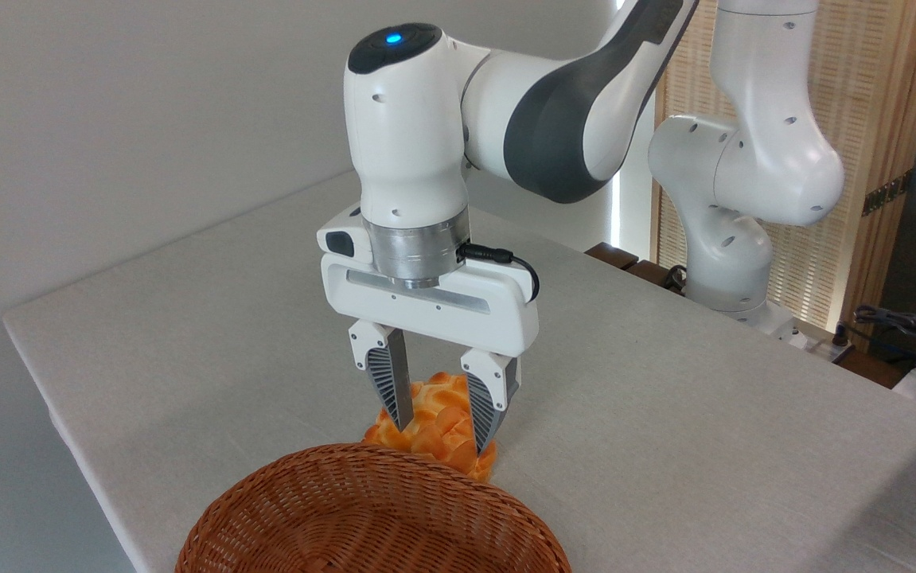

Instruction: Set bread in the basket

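- Bread [435,426] sits on the table [664,414], just behind the basket [370,517].
- We see our gripper [443,434] straddling it, fingers spread, not yet clamped.

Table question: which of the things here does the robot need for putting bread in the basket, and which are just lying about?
Part of the job:
- bread, on the table between the open gripper's fingers
- basket, in front of it

Just there:
- tangle of cables at the right edge
- wooden slatted screen behind the arm
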Tool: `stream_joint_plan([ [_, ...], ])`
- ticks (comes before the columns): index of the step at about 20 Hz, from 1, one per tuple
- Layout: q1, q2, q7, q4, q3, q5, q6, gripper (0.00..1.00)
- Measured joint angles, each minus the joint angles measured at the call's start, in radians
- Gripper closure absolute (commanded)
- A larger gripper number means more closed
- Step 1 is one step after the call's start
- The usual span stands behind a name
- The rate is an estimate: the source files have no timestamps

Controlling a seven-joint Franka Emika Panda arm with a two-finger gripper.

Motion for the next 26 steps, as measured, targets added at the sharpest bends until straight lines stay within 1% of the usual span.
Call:
stream_joint_plan([
  [5,-0.008,0.001,0.000,-0.010,0.000,0.000,0.009,0.00],
  [7,-0.008,0.003,0.002,-0.013,0.000,0.014,0.009,0.00],
  [8,-0.009,0.005,0.002,-0.016,0.000,0.034,0.009,0.00],
  [10,-0.009,0.011,0.002,-0.022,0.000,0.053,0.009,0.00],
  [13,-0.010,0.022,0.002,-0.028,0.000,0.062,0.009,0.00],
  [14,-0.011,0.028,0.002,-0.028,0.000,0.062,0.010,0.03],
  [15,-0.011,0.031,0.002,-0.028,0.000,0.062,0.012,0.16],
  [16,-0.011,0.035,0.002,-0.028,0.000,0.062,0.014,0.22],
  [17,-0.011,0.036,0.002,-0.028,0.000,0.062,0.015,0.37],
  [19,-0.011,0.037,0.002,-0.028,0.000,0.063,0.016,0.52],
  [20,-0.011,0.037,0.002,-0.028,0.000,0.063,0.016,0.55],
  [26,-0.011,0.037,0.002,-0.028,0.000,0.063,0.017,0.55],
])
